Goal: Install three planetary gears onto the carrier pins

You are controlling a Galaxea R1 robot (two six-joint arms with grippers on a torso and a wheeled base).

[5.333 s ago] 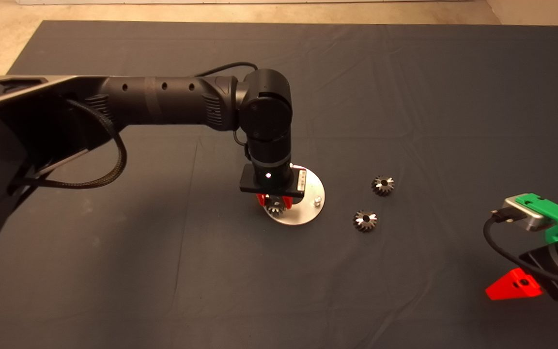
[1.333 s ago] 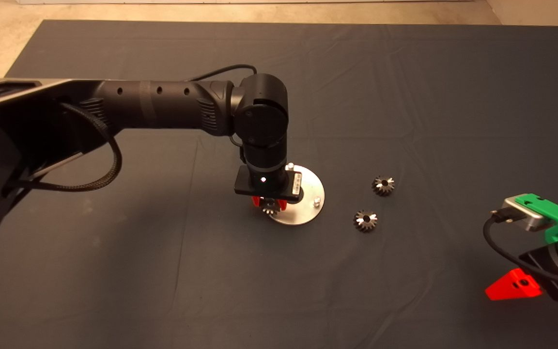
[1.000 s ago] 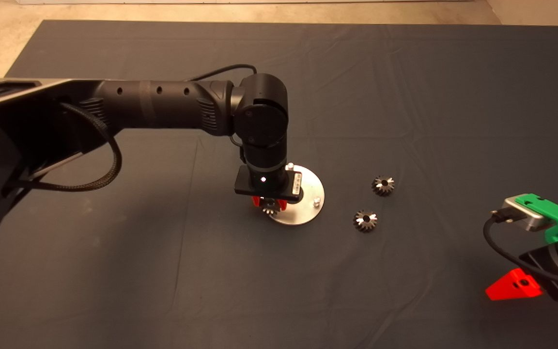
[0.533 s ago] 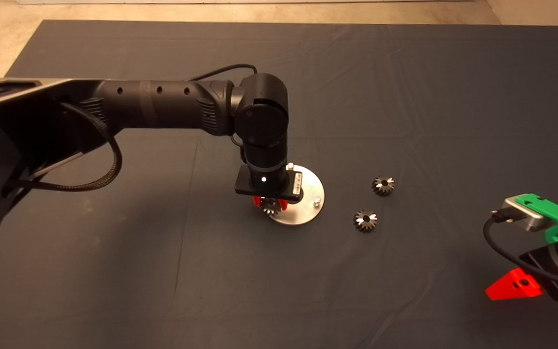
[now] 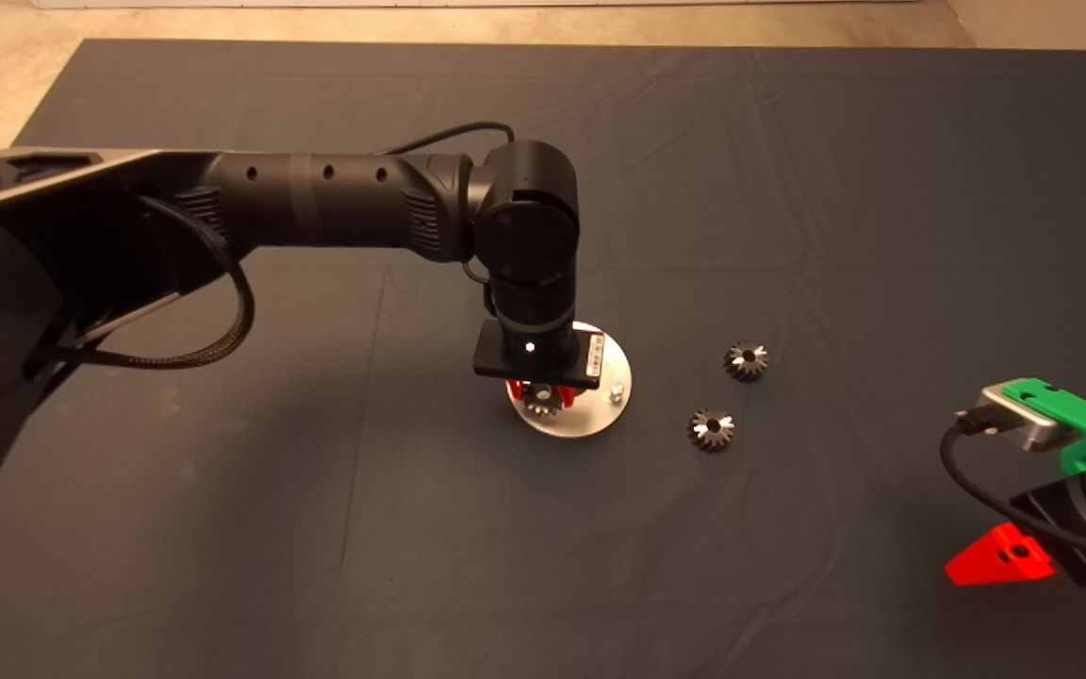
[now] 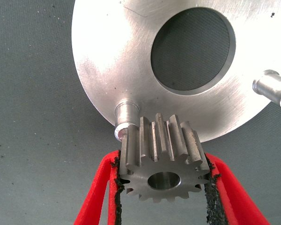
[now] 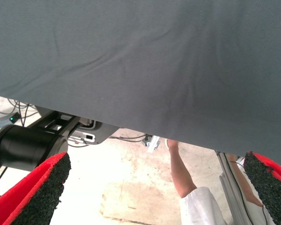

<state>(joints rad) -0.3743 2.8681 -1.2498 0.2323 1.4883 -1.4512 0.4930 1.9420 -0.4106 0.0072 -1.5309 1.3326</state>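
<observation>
Nearest the lens in the left wrist view, the left gripper (image 6: 163, 187) is clamped on one gear (image 6: 163, 159), its black pads (image 6: 114, 185) pressing the tooth tips on opposite sides, the bore facing the camera. Just beyond, the gear's far edge sits against a pin (image 6: 126, 117) near the disc (image 6: 112, 61) rim, the bore apparently offset from that pin rather than over it. A second pin (image 6: 271, 88) stands at the right edge of the frame, past the disc's large centre hole.

Judging by its solid steel look, the gear should be stiff, dense for its size and slick on its polished faces; gripping across the teeth, as here, leaves the bore free to take the pin. Little give is likely between bore and pin, so a slight tilt could jam it.

From the head view, the count runs: three gears in all, one held at centre frame, one (image 5: 711, 429) lying on the mat (image 5: 788, 189) right of the disc, another (image 5: 746, 361) a little farther up and right, both well apart from the disc. Only two pins can be made out; a third, if present, is hidden by the arm. None carries a gear yet.

At the lower right edge, the right gripper (image 5: 1014, 556) waits, fingers (image 7: 37, 197) spread wide over the mat's edge, a person's arm (image 7: 180, 171) visible beyond.
</observation>
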